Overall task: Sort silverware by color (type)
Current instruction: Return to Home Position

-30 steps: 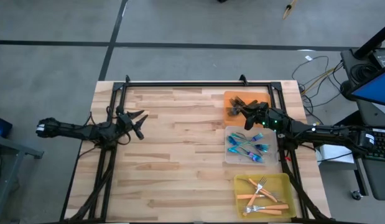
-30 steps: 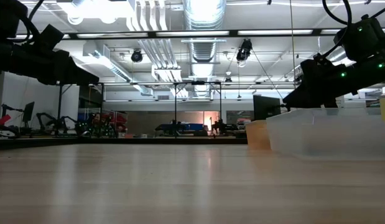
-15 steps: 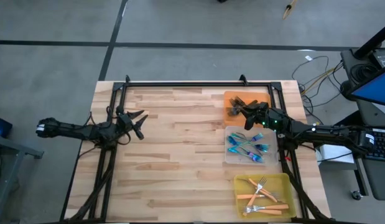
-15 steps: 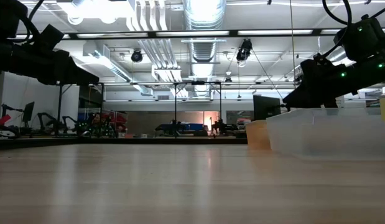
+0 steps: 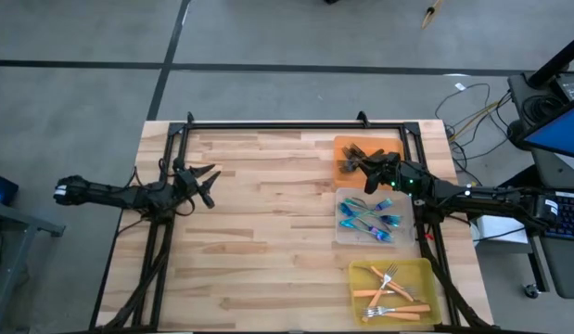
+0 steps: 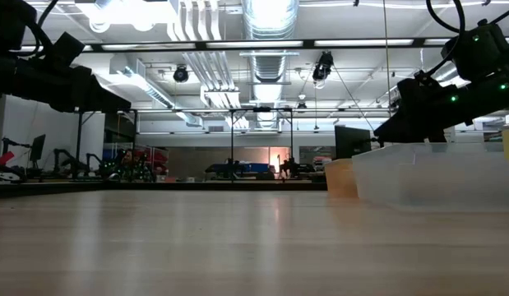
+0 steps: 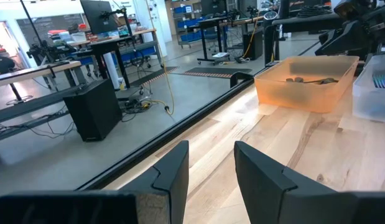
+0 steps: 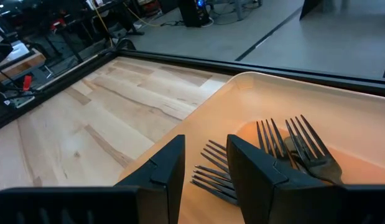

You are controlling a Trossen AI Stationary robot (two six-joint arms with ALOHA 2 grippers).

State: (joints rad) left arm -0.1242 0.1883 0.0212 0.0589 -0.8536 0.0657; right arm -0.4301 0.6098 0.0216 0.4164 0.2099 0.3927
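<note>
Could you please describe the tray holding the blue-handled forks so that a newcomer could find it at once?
On the wooden table, three trays stand in a row along the right side. Take the middle tray, between the orange tray and the yellow tray. It alone is clear-walled, and the forks in it have blue handles.

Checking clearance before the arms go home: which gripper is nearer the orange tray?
Right. The right gripper hovers over the orange tray, above the dark forks in it; the left gripper sits far across the table, near its left edge.
</note>
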